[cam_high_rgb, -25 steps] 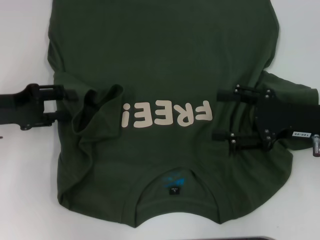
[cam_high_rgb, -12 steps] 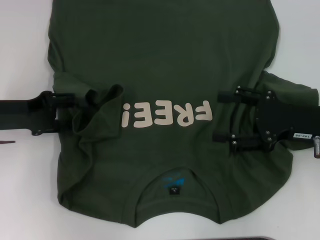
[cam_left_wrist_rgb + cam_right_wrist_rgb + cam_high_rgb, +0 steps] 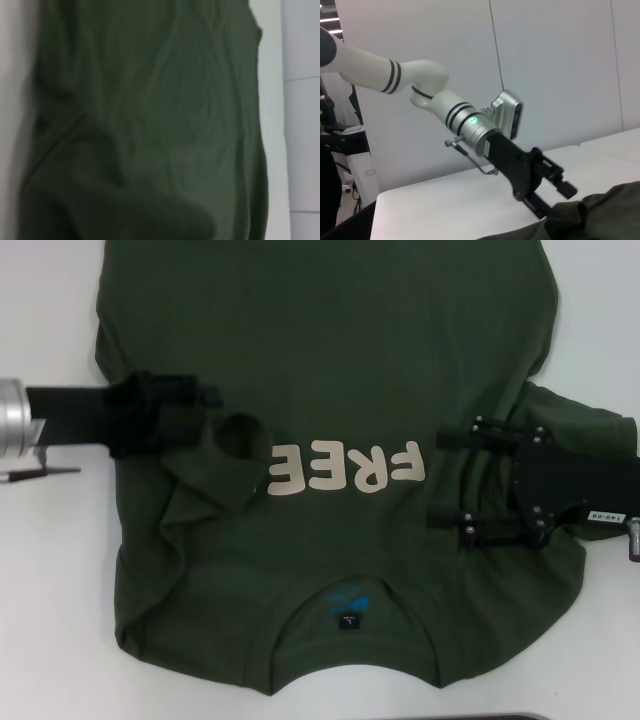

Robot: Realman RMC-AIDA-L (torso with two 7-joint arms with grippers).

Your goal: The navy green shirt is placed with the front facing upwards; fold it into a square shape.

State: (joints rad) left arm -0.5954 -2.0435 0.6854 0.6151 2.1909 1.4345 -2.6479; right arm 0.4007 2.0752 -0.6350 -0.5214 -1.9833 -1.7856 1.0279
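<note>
We see the navy green shirt (image 3: 330, 540) lying front-up on the white bench (image 3: 50, 560), collar toward the robot, so its cream "FREE!" lettering (image 3: 345, 467) reads inverted in the head view. The left end effector (image 3: 185, 410) is over the shirt's left side, clamped on the left sleeve (image 3: 225, 455), which bunches into a raised roll that covers the end of the lettering; we judge this hold as serving to carry the sleeve inward over the chest, the first narrowing fold toward a square. In the right wrist view the same end effector (image 3: 555, 192) meets the lifted cloth (image 3: 590, 212) at its tips. The right end effector (image 3: 455, 475) hovers over the shirt's right side just beside the "F", its two fingers (image 3: 480, 437) apart and holding nothing; the right sleeve (image 3: 590, 425) lies spread out past it, not yet folded. We judge that this arm waits so that the cloth is pulled from one side only. The left wrist view shows only wrinkled green fabric (image 3: 150, 125) with a strip of pale bench (image 3: 300, 150) beside it. The bench surface is plain, white and matte, with a seam between panels; behind it stand pale wall panels (image 3: 560, 65) and, at the room's edge, some dark equipment (image 3: 340, 140).
</note>
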